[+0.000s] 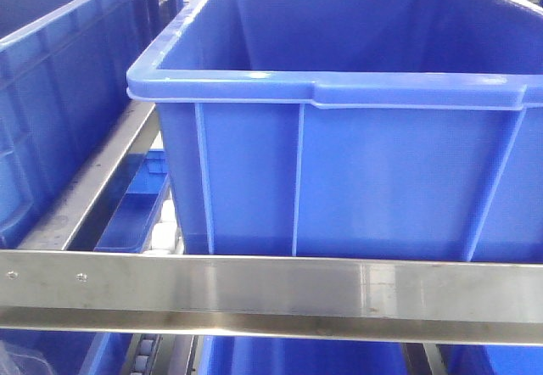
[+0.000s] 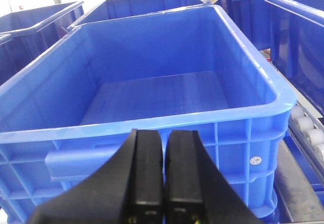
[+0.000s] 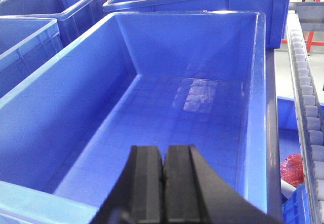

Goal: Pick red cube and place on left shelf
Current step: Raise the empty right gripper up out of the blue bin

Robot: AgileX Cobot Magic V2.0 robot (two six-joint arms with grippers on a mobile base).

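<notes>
Facing left shelf (image 1: 254,294) and blue crates (image 1: 365,163); red cube not seen in any view. Left gripper (image 2: 163,183) and right gripper (image 3: 163,183) closed, nothing held. Search step judged; cube must be located next.

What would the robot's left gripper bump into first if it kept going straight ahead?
Probably the near wall or rim of the big blue crate. The left gripper, fingers closed together and empty, sits just before that wall. Depth is hard to judge; slightly higher, it would pass over the rim into the empty crate.
</notes>
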